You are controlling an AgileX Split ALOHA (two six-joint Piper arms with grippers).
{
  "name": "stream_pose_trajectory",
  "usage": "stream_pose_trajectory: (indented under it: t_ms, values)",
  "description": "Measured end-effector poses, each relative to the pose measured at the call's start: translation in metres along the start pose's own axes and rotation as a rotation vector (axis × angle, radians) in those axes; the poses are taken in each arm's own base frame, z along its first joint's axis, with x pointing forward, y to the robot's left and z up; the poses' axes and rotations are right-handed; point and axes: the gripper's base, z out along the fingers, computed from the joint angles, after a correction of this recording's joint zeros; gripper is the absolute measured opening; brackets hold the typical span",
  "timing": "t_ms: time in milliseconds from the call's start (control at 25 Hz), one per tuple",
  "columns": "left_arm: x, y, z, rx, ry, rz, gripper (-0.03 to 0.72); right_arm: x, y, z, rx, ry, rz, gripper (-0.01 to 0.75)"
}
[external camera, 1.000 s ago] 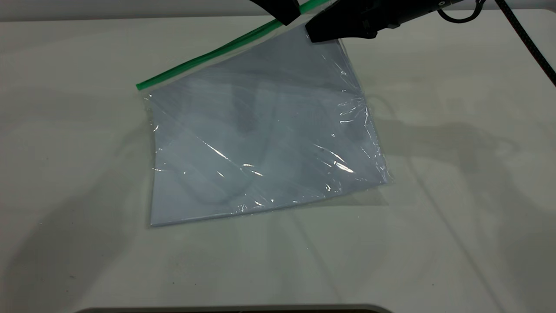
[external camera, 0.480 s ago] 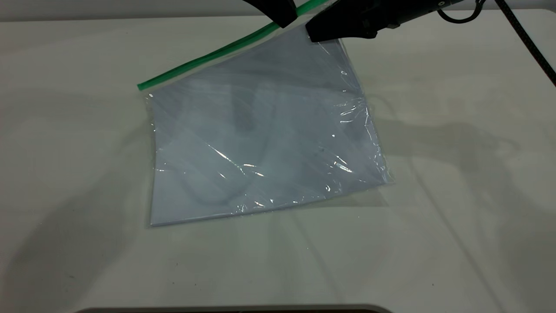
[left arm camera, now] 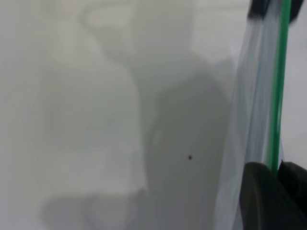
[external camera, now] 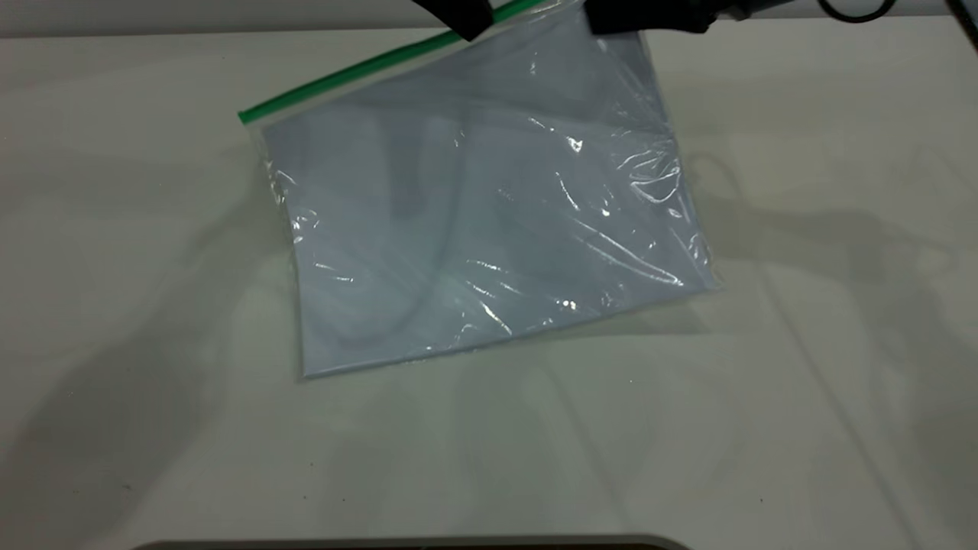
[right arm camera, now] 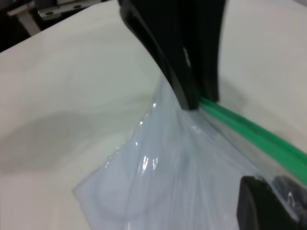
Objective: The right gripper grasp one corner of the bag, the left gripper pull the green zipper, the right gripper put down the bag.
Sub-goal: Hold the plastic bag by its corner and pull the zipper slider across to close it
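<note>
Since a second ago, the right gripper has moved toward the far edge of the exterior view, and the bag (external camera: 489, 221) has come up with it, its far end lifted and its near corner drawn away from the camera. The right gripper (external camera: 649, 19) is clamped on the bag's far right corner, by the end of the green zipper (external camera: 367, 69). The left gripper (external camera: 458, 15) sits pinched on the green zipper farther along it; in the right wrist view its black fingers (right arm camera: 184, 67) close over the strip where it meets the clear plastic. From the two grippers the bag hangs tilted, white paper showing through its creased film, its lower edge resting on the pale worktop (external camera: 153, 344).
</note>
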Motion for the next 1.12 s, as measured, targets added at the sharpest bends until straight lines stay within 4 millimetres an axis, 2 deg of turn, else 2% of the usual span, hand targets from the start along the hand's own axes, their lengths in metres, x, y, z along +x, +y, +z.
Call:
stream_pose_trajectory:
  t_ms: [440,1120]
  values:
    - [0.027,0.011,-0.016,-0.042,0.071,-0.086,0.073,0.005,-0.015,-0.018,0.045,-0.019,0.031,0.033]
    - [0.077,0.025,-0.050,-0.130,0.194,-0.267,0.073,0.007,-0.022,-0.021,0.099,-0.005,0.049,0.033]
